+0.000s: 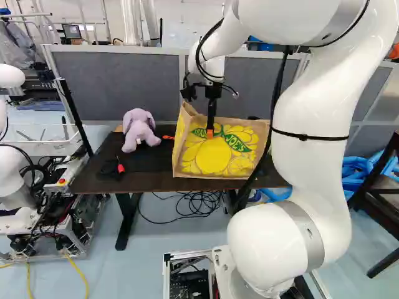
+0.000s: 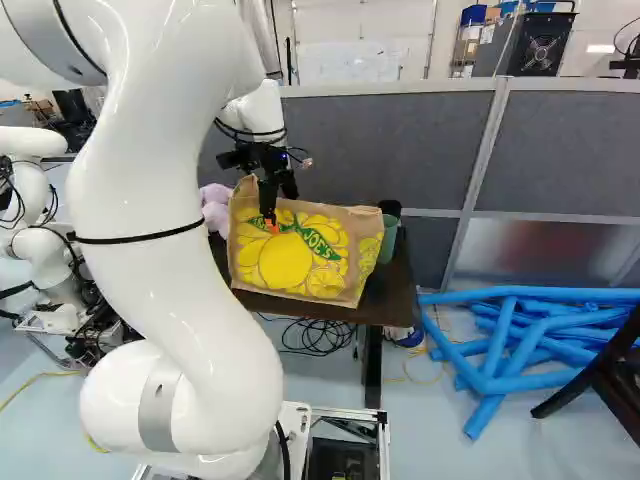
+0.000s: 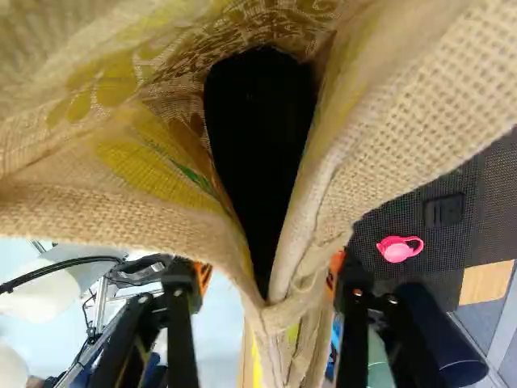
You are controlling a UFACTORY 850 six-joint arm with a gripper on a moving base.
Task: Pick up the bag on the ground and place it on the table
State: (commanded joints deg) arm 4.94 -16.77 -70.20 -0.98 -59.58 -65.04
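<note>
Our end effector (image 3: 267, 275) straddles the bag (image 1: 219, 149) at its rim, fingers spread, pale floor (image 3: 216, 343) showing between one finger and the cloth, so we read it as open. Under the bag is the dark, flat bench (image 1: 140, 182); beside the bag sits a rounded lilac plush toy (image 1: 138, 129). Coarse woven cloth, printed with yellow fruit, folds softly round a leaf-shaped mouth (floppier than its boxy front suggests). We judge release to be the step in hand; next we should rise straight above the bag without snagging its rim.
</note>
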